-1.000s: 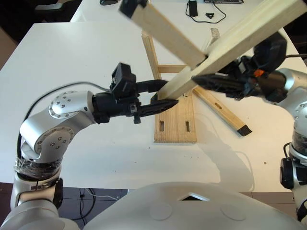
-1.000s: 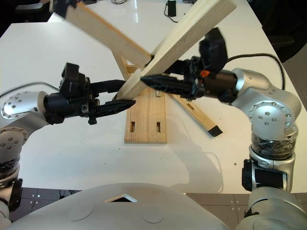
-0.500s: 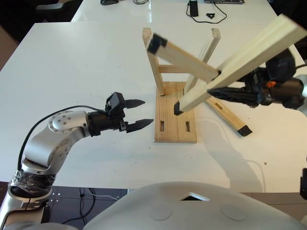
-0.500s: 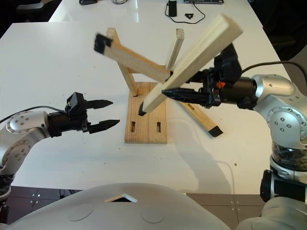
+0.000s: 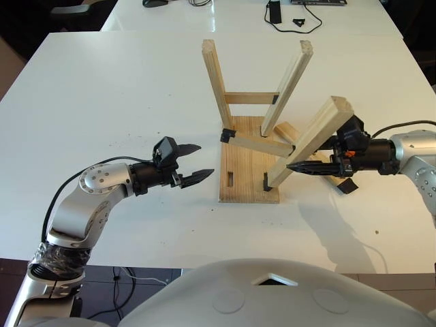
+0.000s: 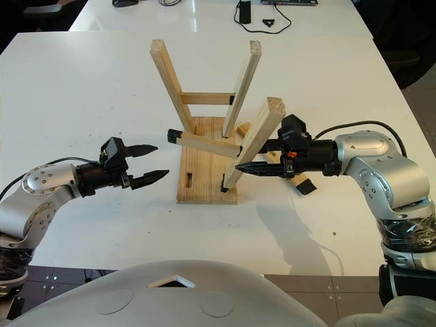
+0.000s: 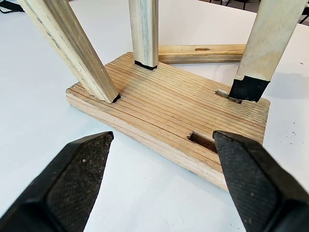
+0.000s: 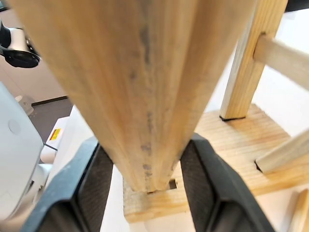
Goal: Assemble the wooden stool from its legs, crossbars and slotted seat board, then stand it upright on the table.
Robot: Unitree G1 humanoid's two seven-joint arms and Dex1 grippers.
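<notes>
The slotted seat board lies flat mid-table. One leg pair with its crossbar stands in the far slots. My right gripper is shut on a second leg frame, which is tilted, its black tip at the near right slot. The right wrist view shows that leg clamped between the pads. My left gripper is open, just left of the board and apart from it. Another slot sits open beyond its fingertips.
A loose wooden piece with a black tip lies on the table right of the board, under my right arm. Cables and a small black box sit at the far edge. White tabletop spreads to the left.
My left gripper has let go of the tilted frame and pulled back left, open. My right gripper has lowered the frame until its leg tip reached the board's near right slot.
</notes>
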